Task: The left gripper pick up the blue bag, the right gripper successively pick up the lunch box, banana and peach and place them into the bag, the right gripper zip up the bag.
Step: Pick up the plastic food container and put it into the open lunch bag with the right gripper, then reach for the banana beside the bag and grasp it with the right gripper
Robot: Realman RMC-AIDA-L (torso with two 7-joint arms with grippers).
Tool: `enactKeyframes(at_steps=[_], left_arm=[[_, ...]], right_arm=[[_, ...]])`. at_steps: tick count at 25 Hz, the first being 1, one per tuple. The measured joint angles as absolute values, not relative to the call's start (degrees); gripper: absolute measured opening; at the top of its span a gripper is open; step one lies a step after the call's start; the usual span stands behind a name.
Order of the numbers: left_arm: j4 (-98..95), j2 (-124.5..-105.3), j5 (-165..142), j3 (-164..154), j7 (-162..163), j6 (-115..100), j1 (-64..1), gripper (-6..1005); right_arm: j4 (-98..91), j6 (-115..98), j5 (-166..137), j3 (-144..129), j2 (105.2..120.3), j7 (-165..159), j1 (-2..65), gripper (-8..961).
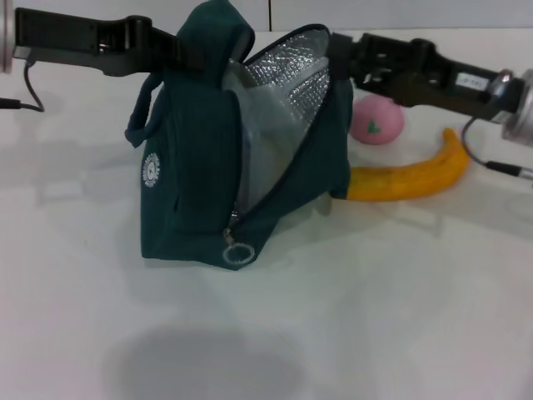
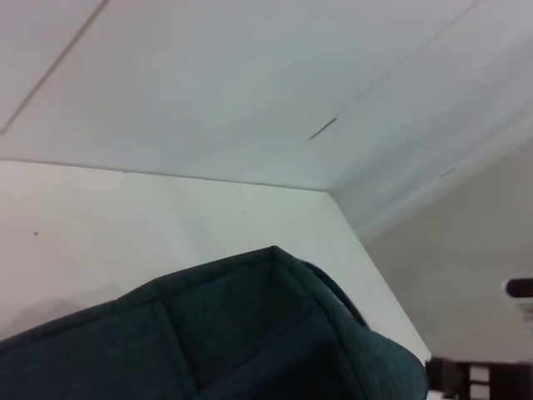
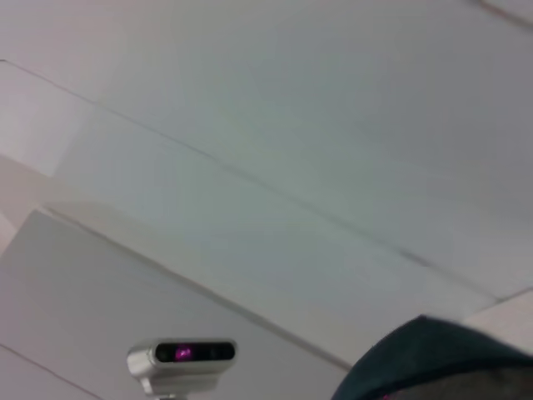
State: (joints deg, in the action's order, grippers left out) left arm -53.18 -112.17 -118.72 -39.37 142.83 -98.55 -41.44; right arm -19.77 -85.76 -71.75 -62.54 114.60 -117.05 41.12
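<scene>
The blue bag [image 1: 191,167] stands on the white table [image 1: 375,317], its mouth gaping to the right and showing silver lining. My left gripper [image 1: 179,50] comes in from the left and is shut on the bag's top, holding it up. Its dark fabric [image 2: 250,333] fills the lower left wrist view. A pale clear shape inside the opening looks like the lunch box [image 1: 265,154]. My right gripper [image 1: 337,57] sits at the upper rim of the mouth. The peach [image 1: 376,119] and the banana [image 1: 412,179] lie on the table right of the bag, under the right arm.
The bag's ring zip pull [image 1: 238,254] hangs at its lower front corner. A small camera unit [image 3: 181,360] and a bit of bag fabric [image 3: 433,362] show in the right wrist view. Cables trail from both arms at the table's sides.
</scene>
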Motion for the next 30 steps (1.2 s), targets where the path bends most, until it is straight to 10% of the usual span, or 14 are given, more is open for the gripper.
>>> enactKeyframes(at_steps=[2,14,20,30], left_arm=[[-53.18,-111.92,-118.64,-39.37,142.81,-98.51,-41.22,37],[-53.48,-111.44,-118.56,-39.28,142.74,-97.68,-40.01,37],[-53.56,-111.44,-117.93,-39.29,142.99,-97.64,-40.41,37],[-53.54,-111.52,-115.17,-39.29,143.37,-96.47,-40.59,37]], right_arm=[[-22.22,-85.84,-71.98,-62.54,113.32,-116.97,39.82,523],[-37.58,-92.38,-101.83,-62.88,97.79,-113.41,47.44,781],[-42.72,-94.45,-121.29,-63.02,97.91,-105.21,53.59,885],[-48.70,-93.70,-141.53,-63.89,104.20,-91.41,58.48,886]])
